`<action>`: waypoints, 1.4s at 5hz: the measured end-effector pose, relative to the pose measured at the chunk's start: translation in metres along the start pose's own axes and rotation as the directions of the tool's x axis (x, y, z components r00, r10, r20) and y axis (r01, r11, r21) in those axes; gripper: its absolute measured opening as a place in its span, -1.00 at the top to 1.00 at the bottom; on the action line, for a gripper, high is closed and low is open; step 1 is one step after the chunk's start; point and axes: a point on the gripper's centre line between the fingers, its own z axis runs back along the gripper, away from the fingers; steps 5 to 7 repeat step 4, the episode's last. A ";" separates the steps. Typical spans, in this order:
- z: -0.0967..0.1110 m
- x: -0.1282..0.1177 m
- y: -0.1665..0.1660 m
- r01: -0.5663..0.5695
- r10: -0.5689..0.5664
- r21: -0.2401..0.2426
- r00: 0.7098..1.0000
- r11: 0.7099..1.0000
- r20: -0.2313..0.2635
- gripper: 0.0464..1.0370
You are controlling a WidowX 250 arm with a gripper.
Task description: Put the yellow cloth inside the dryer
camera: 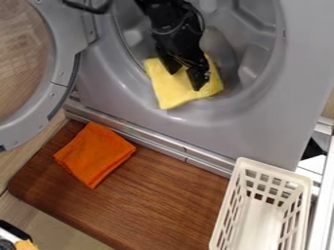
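One grey front-loading dryer [303, 73] occupies the far part of the scene, its smooth front broken by one round opening with a moulded, ridged interior. One round door [63, 58] stands swung out at the left; its broad grey ring frames a circular window, through which pale wood grain is visible. One black two-finger robotic gripper [185, 80] hangs down from the far side into the opening. Its two angular fingers are parted, released rather than clenched, with their tips at the cloth beneath.

Cloths, two in number. The first, a soft yellow cloth [171, 93], lies folded into an uneven, roughly four-sided pad at the near side of the dryer's opening, beneath the gripper; its near left corner rests over the curved lip. The second, a bright orange cloth [96, 154] of napped texture, lies outside the dryer, folded into a skewed four-sided shape, at the far left of one brown wooden board [156, 200]. The board has a rounded left corner and fine streaked grain running along it.

One ribbed metal-toned strip [156, 139] runs between the dryer's base and the board. One off-white plastic basket [274, 170], a long rectangle with rounded corners, stands at the near right; rows of openings pierce its walls. One small yellow-orange piece [25, 244] appears at the near left edge, its material indeterminate.
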 end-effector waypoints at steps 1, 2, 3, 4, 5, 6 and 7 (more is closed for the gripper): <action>0.021 -0.013 -0.006 -0.020 0.019 0.024 1.000 1.000 0.005 -0.92; 0.021 -0.043 -0.017 -0.029 0.030 0.018 0.995 0.999 -0.090 -0.92; 0.011 -0.075 -0.030 -0.025 0.022 -0.015 0.985 1.000 -0.171 -0.92; 0.011 -0.075 -0.030 -0.025 0.022 -0.014 0.985 1.000 -0.170 -0.92; 0.011 -0.075 -0.030 -0.025 0.022 -0.014 0.985 1.000 -0.170 -0.92; 0.011 -0.075 -0.030 -0.025 0.022 -0.014 0.985 1.000 -0.170 -0.92; 0.011 -0.075 -0.030 -0.025 0.022 -0.014 0.985 1.000 -0.170 -0.92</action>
